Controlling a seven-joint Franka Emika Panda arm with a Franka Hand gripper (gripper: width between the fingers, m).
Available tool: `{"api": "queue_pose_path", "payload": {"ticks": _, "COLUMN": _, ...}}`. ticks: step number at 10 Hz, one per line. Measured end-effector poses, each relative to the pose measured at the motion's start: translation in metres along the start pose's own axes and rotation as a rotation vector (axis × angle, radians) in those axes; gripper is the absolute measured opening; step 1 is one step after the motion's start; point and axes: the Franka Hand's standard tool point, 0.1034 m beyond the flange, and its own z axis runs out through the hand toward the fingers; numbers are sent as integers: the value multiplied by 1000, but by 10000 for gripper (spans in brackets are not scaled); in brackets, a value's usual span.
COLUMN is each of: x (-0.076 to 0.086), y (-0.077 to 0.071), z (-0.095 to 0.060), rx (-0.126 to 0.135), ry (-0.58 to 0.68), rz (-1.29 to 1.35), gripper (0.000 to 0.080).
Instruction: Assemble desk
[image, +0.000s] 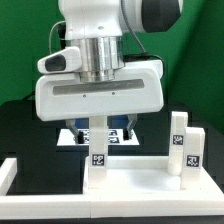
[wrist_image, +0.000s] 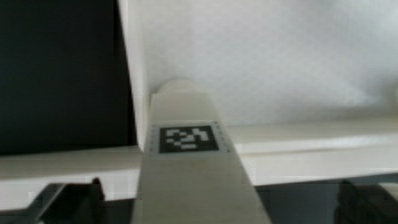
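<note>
Nearest the camera the white tabletop (image: 130, 182) lies on the table, one tagged leg (image: 98, 152) standing on it between the open hand's fingers, two more legs (image: 186, 142) upright at the exterior view's right.

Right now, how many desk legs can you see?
3. One leg upright under the gripper, standing on the tabletop. Two more legs stand upright at the exterior view's right. A fourth may be hidden.
</note>
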Motion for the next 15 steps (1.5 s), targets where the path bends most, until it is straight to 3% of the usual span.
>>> {"api": "queue_pose_path", "payload": {"ticks": 1, "x": 0, "y": 0, "z": 0, "rx": 1, "ry": -1, "rz": 34, "gripper": 619}}
{"api": "queue_pose_path", "payload": {"ticks": 2, "x": 0, "y": 0, "z": 0, "rx": 1, "ry": -1, "rz": 93, "gripper": 438}}
{"api": "queue_pose_path", "payload": {"ticks": 3, "x": 0, "y": 1, "z": 0, "rx": -1, "ry": 0, "rz": 166, "gripper": 438}}
{"api": "queue_pose_path", "payload": {"ticks": 4, "x": 0, "y": 3, "z": 1, "rx": -3, "ry": -1, "rz": 257, "gripper": 295}}
{"api": "queue_pose_path", "payload": {"ticks": 6, "x": -1, "y": 6, "z": 1, "rx": -6, "ry": 1, "rz": 415, "gripper": 294}}
{"api": "queue_pose_path", "payload": {"ticks": 8, "x": -1, "y": 2, "z": 2, "rx": -3, "ry": -4, "rz": 747, "gripper": 294}}
{"api": "queue_pose_path", "payload": {"ticks": 9, "x": -1, "y": 0, "z": 2, "rx": 10, "ry": -11, "rz": 980, "gripper": 293}}
{"api": "queue_pose_path", "payload": {"ticks": 12, "x": 5, "y": -1, "z": 3, "rx": 85, "ry": -18, "rz": 1439, "gripper": 293}}
{"api": "queue_pose_path", "payload": {"ticks": 15, "x": 7, "y": -1, "z": 2, "rx": 85, "ry": -23, "rz": 1516, "gripper": 293}}
